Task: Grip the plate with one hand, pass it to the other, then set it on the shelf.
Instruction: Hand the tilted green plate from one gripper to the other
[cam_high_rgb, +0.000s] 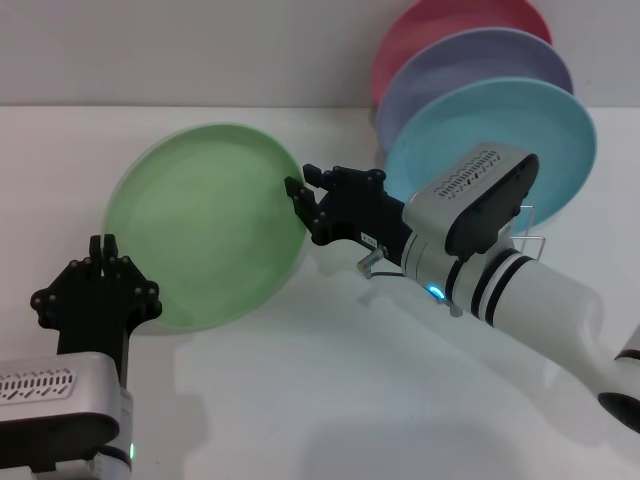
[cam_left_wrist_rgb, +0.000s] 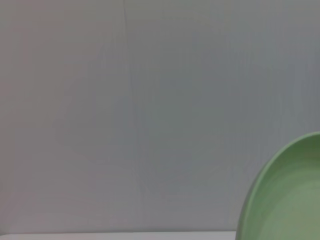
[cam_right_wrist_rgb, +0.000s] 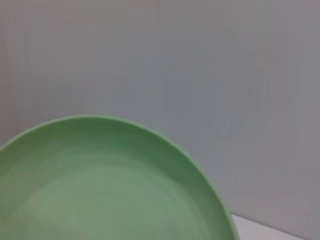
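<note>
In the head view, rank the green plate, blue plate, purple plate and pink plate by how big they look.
1. Green plate, nearest the camera, so likely no bigger really.
2. Blue plate, partly hidden by the arm.
3. Purple plate, mostly covered.
4. Pink plate, least showing.

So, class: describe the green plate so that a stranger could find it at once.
Start at the white table and the row of plates at its back right. The green plate is apart from them, tilted up on the left, its right rim in the right tool. It alone is green; the nearest neighbour is the blue plate.
</note>
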